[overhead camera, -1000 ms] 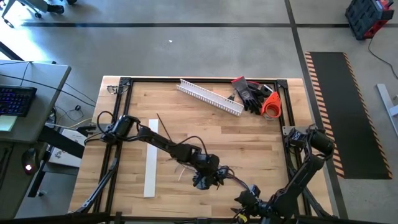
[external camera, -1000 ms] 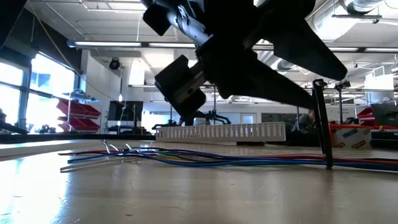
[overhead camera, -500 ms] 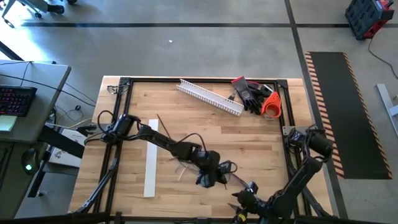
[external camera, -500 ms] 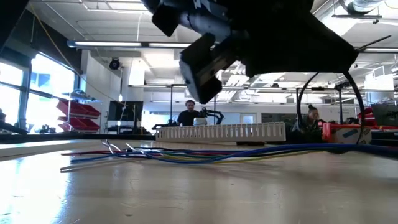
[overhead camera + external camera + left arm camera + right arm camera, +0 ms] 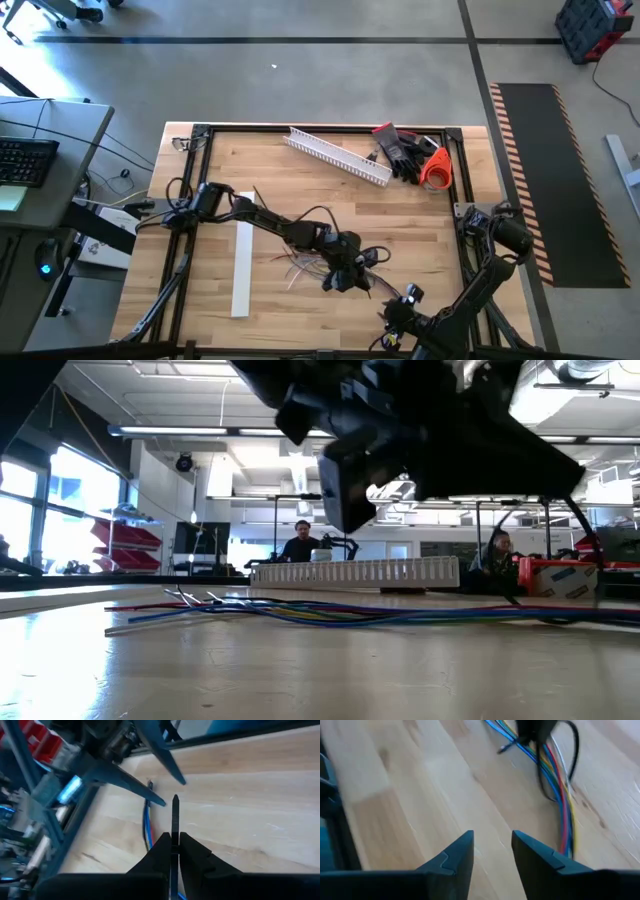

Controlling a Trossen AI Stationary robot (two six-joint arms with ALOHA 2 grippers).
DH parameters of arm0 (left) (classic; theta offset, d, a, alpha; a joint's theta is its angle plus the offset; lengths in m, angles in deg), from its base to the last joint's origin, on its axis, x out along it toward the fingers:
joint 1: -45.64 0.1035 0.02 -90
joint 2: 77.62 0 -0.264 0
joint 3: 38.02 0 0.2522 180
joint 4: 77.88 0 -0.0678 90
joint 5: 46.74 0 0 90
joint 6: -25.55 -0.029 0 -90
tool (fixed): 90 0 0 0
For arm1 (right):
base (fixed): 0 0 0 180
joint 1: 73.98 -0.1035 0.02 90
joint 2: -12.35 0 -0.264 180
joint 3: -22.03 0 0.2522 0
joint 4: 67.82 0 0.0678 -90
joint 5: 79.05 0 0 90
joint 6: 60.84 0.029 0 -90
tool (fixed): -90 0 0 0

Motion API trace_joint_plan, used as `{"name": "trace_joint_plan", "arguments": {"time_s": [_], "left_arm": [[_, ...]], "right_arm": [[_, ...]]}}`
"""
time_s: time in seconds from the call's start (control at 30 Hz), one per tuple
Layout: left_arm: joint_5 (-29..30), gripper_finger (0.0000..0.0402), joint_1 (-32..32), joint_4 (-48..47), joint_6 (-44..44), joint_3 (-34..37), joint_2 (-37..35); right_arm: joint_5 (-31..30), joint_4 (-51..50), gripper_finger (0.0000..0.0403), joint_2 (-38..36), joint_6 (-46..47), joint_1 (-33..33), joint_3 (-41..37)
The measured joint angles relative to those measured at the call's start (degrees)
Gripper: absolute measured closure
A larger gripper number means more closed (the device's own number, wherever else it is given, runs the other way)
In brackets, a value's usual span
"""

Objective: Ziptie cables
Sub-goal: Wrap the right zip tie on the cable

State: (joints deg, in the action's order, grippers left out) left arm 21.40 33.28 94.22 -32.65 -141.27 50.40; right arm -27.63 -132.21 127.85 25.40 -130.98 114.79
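The cables (image 5: pixel 300 266) lie in a loose bunch on the wooden table near its middle, flat on the top in the low view (image 5: pixel 300 610). Blue, red and yellow ones show in the right wrist view (image 5: pixel 561 800). A black zip tie (image 5: pixel 372 257) arcs over them in a loop (image 5: pixel 582 550). My left gripper (image 5: pixel 345 276) stands over the bunch, shut on the tie. My right gripper (image 5: pixel 492 845) hovers open over bare wood just toward the near edge from the bunch, with nothing between its fingers. My left gripper pinches the zip tie's thin black strap (image 5: pixel 175 827) between its two fingertips. The strap runs along the fingers, and its pointed free end (image 5: pixel 175 800) sticks out beyond them. The fingers slant downward over the cables. The tie's other part bends away in an arc.
A white slotted channel (image 5: pixel 338 155), dark gloves (image 5: pixel 400 150) and an orange object (image 5: pixel 435 170) lie along the far edge. A flat white strip (image 5: pixel 243 255) lies at the left. Black frame rails (image 5: pixel 465 170) border the table. People sit in the room beyond (image 5: pixel 302 545).
My left gripper has moved toward the table's right edge and rolled about its own axis. The zip tie, which stood upright as a straight strap a second ago, has bent over into an arc above the cables. The cables have stayed on the table.
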Motion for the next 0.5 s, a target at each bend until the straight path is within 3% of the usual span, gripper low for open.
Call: {"name": "trace_joint_plan", "arguments": {"time_s": [0.2, 0.4, 0.5], "left_arm": [[0.03, 0.0400, -0.01, -6.85, 0.16, -8.97, 5.55], [0.32, 0.0401, 0.01, -13.25, 1.64, -14.88, 9.56], [0.46, 0.0401, 0.02, -13.72, 2.20, -15.68, 10.06]], "right_arm": [[6.15, -5.56, 0.0303, 0.00, 1.68, -0.16, 0.00], [-1.09, -5.93, 0.0315, -0.63, 0.75, -0.78, 0.02], [-1.08, -4.66, 0.0313, -0.63, 0.43, -0.42, 0.00]]}}
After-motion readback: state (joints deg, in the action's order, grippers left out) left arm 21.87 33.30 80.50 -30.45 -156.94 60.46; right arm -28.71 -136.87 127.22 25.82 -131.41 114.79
